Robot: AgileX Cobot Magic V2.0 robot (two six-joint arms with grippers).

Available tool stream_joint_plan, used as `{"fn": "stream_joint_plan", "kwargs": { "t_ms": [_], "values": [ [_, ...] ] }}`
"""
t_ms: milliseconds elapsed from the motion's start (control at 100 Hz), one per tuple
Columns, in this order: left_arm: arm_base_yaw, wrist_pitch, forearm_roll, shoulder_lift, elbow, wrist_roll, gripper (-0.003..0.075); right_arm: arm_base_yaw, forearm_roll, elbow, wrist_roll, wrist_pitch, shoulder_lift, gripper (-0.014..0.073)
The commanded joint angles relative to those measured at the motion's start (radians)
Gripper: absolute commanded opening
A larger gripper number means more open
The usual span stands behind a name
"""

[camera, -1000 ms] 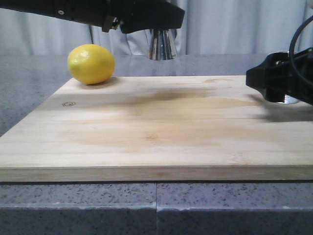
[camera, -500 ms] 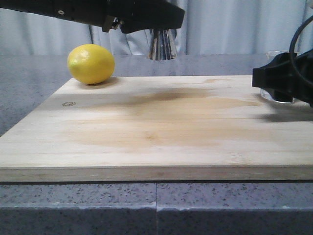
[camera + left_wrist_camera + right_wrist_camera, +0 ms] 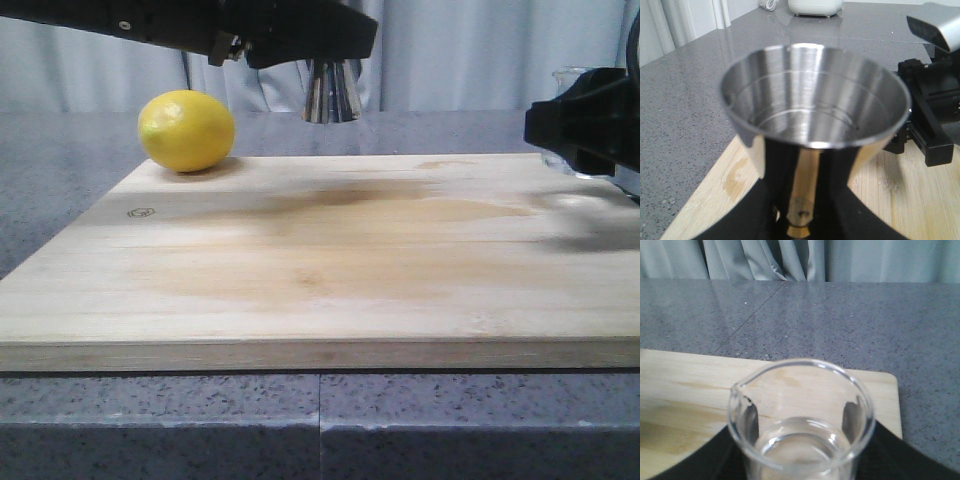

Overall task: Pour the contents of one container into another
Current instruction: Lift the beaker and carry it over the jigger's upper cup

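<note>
A lemon (image 3: pixel 186 130) sits on the far left corner of a wooden board (image 3: pixel 320 260) on a grey worktop (image 3: pixel 160 420). The left hand (image 3: pixel 800 220) pinches a steel jigger (image 3: pixel 812 95) above the board's far edge. At right, the right hand (image 3: pixel 800 460) grips a glass beaker (image 3: pixel 800 410), raised off the board.

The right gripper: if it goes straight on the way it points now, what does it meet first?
Probably nothing nearby: beyond the right gripper and its beaker lie only board, counter and curtain.
</note>
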Motion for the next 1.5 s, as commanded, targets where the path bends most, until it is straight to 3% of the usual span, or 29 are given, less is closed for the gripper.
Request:
{"fn": "stream_joint_plan", "kwargs": {
  "t_ms": [0, 630, 1070, 1490],
  "values": [
    [0.0, 0.065, -0.066, -0.044, -0.03, -0.002, 0.0042, -0.004, -0.019, -0.05, -0.045, -0.004, -0.05, 0.0322],
    [0.0, 0.128, -0.044, 0.036, -0.03, 0.044, 0.0042, -0.004, -0.157, -0.379, -0.138, 0.488, -0.085, 0.0322],
    [0.0, 0.162, -0.044, 0.079, -0.03, 0.044, 0.0042, -0.002, -0.334, -0.543, -0.14, 0.671, -0.083, 0.0322],
    [-0.039, 0.16, -0.044, 0.079, -0.03, 0.05, 0.0042, 0.059, -0.418, -0.583, -0.14, 0.711, -0.083, 0.0322]
  ]
}}
